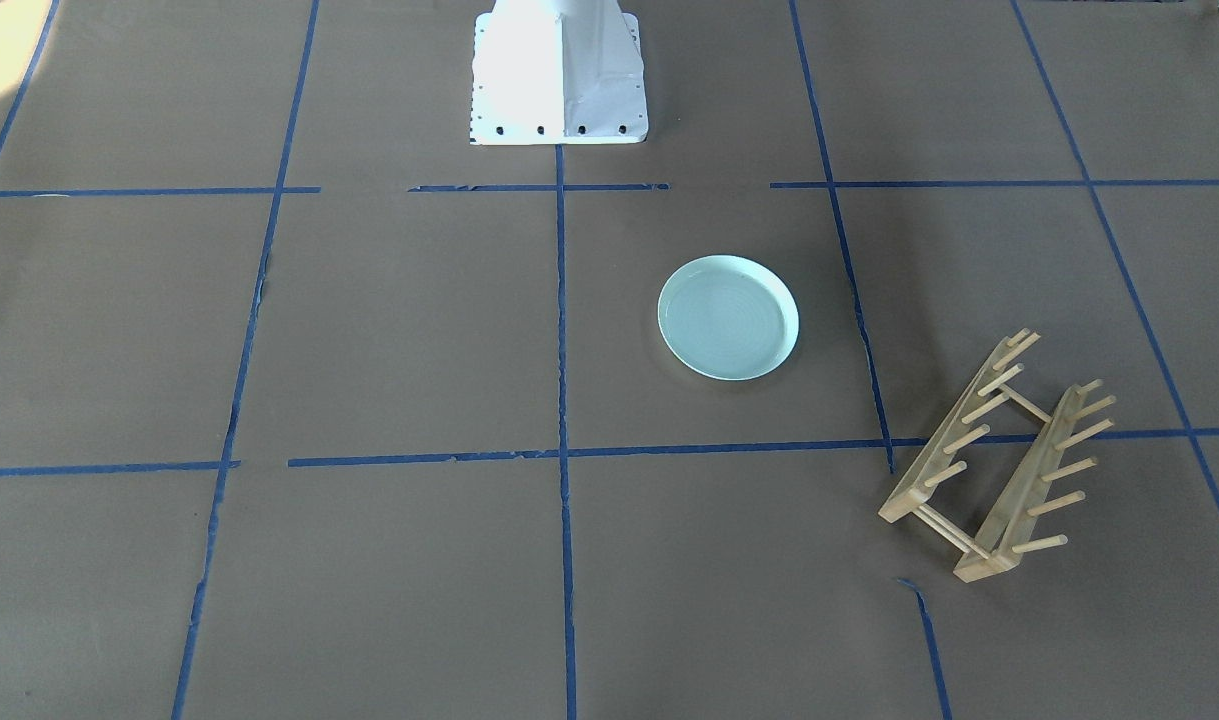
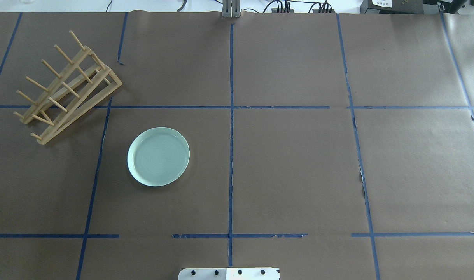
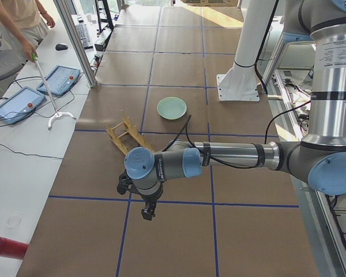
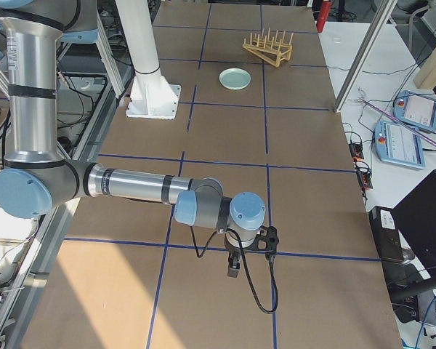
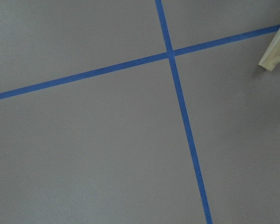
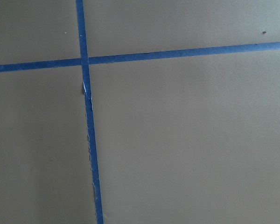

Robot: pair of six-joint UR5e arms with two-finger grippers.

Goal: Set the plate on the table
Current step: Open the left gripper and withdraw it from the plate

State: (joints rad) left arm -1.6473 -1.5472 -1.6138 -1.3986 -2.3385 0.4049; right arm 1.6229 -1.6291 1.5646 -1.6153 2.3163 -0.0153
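The pale mint-green plate (image 1: pixel 728 318) lies flat on the brown paper-covered table (image 1: pixel 369 330), apart from the wooden rack. It also shows in the overhead view (image 2: pixel 158 156), the exterior left view (image 3: pixel 172 108) and the exterior right view (image 4: pixel 235 78). My left gripper (image 3: pixel 147 212) shows only in the exterior left view, far from the plate and pointing down over the table. My right gripper (image 4: pixel 233 269) shows only in the exterior right view, also far from the plate. I cannot tell whether either is open or shut. Both wrist views show bare paper and blue tape.
A light wooden peg rack (image 2: pixel 65 91) stands empty on the table beyond the plate on my left; a corner of it shows in the left wrist view (image 5: pixel 275 49). The white robot base (image 1: pixel 559 75) stands at the table's edge. An operator (image 3: pixel 23 23) and teach pendants (image 3: pixel 57 79) are on a side table.
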